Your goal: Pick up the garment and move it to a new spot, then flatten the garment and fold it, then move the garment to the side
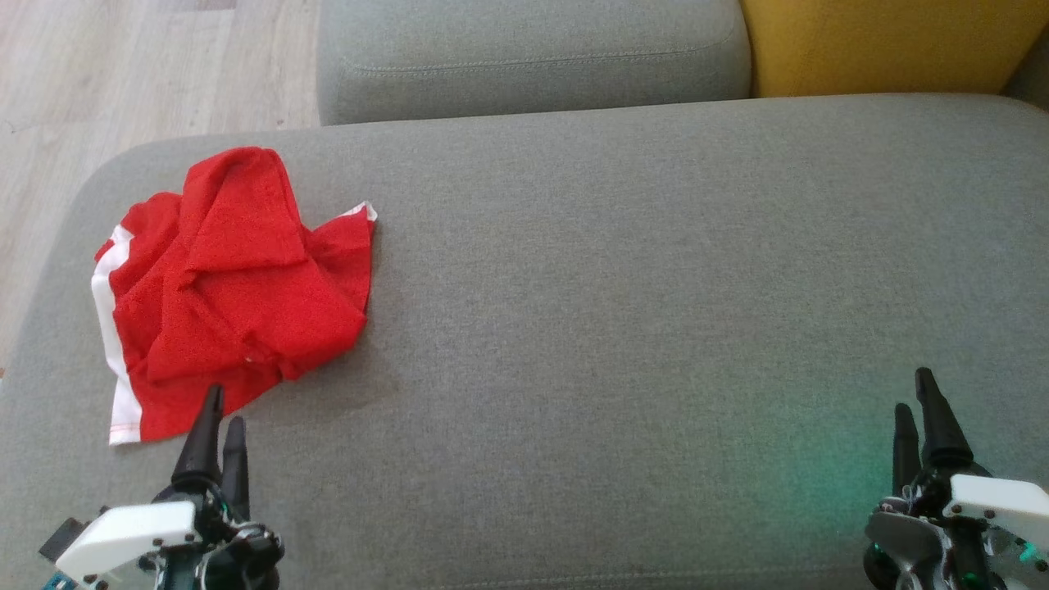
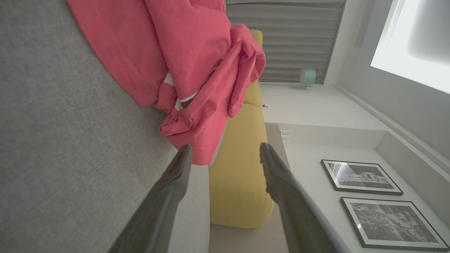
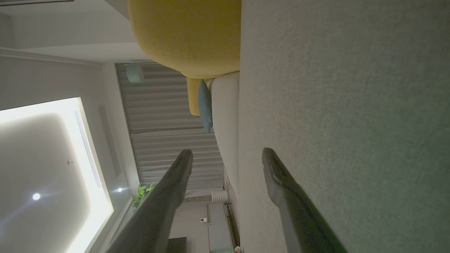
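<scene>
Left gripper point(image 1: 225, 406): low on the left and close to the camera, right at the near edge of the garment point(image 1: 238, 287). In the head view one tip shows over the red cloth, but I cannot tell if it touches.
Left fingers point(image 2: 168, 196): spread apart, with nothing between them. The red cloth ends just past the tip of one finger.
Floor point(image 1: 123, 74): pale wood, at the far left.
Garment: red, with a white strip down its left side. It lies in a crumpled heap on the left part of the seat point(image 1: 615, 287), near the left end, with folds piled on each other.
Seat: big, grey and soft. It runs from the left end all the way to the right.
Back cushion point(image 1: 533, 57): grey, at the far side of the seat, in the middle.
Yellow cushion point(image 1: 885, 41): at the far right, just beside the back cushion.
Green glow point(image 1: 819, 459): a soft light on the seat, low on the right.
Right gripper point(image 1: 913, 390): low on the right, over the seat, well apart from the garment.
Right fingers point(image 3: 291, 200): spread apart, holding nothing.
</scene>
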Robot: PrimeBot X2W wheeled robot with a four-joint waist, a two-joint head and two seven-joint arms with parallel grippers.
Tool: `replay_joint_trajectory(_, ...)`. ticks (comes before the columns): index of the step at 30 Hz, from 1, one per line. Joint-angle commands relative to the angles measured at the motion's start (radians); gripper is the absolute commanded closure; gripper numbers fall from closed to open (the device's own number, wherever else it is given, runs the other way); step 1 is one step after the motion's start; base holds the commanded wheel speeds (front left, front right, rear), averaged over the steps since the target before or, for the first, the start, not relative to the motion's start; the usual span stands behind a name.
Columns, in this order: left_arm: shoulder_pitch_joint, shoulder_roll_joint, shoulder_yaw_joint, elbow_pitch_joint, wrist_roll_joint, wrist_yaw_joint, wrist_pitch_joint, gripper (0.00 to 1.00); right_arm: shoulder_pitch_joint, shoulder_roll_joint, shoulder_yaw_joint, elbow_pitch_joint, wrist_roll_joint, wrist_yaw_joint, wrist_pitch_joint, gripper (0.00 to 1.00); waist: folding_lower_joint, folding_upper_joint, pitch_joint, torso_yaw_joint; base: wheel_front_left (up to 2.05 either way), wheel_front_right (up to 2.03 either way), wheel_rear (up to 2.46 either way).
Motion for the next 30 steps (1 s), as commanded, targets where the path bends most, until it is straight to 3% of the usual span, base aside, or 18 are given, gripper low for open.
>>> replay_joint_trajectory(1,-0.037,0.01,0.0,-0.04,0.015,-0.002,-0.005,0.0,-0.038,-0.004,0.005,-0.037,-0.01,0.0,-0.01,0.0,0.0,-0.0001,0.0,0.0,0.0,0.0,0.0)
replay_joint_trajectory(10,-0.031,0.011,0.017,-0.057,0.048,-0.002,-0.031,0.0,-0.039,-0.004,0.002,-0.047,-0.088,0.0,-0.036,0.0,0.0,-0.0001,-0.004,0.0,0.0,0.0,0.0)
replay_joint_trajectory(30,-0.056,0.013,0.08,-0.174,0.229,0.012,-0.087,0.0,-0.054,-0.005,0.028,-0.213,-0.526,0.0,-0.092,0.0,0.0,-0.0001,-0.007,0.001,0.0,0.0,0.0)
